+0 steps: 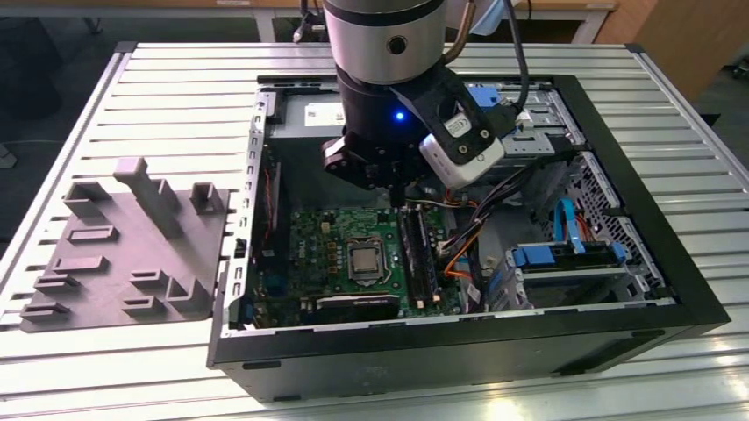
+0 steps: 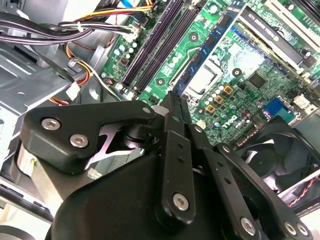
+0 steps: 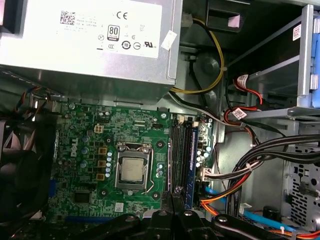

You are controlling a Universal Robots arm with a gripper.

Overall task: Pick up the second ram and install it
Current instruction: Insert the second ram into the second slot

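**Exterior view.** One arm reaches into an open computer case [image 1: 468, 351] on a slatted table [image 1: 175, 96]. The gripper [image 1: 404, 200] hangs above the memory sockets of the green motherboard [image 1: 316, 254]. A grey holder [image 1: 123, 246] lies well apart, on the exterior view's left.

**Second wrist view.** The fingers [image 2: 170, 150] are drawn together to a thin gap. They appear clamped on the second ram [image 2: 198, 56], a blue stick with dark chips running away from the fingertips. It sits above the board, roughly parallel to the black sockets [image 2: 150, 50] and near the processor [image 2: 206, 82]. Judged step: the stick is being carried to its socket and is not yet seated. Seating calls for its lower edge to be lined up over a free socket and pressed straight down.

**First wrist view.** The power supply's white label [image 3: 95, 25] bears a code block, certification marks and fine print. A small white sticker [image 3: 169, 40] sits at its corner. Another blue stick [image 3: 191, 160] stands in the outermost socket.
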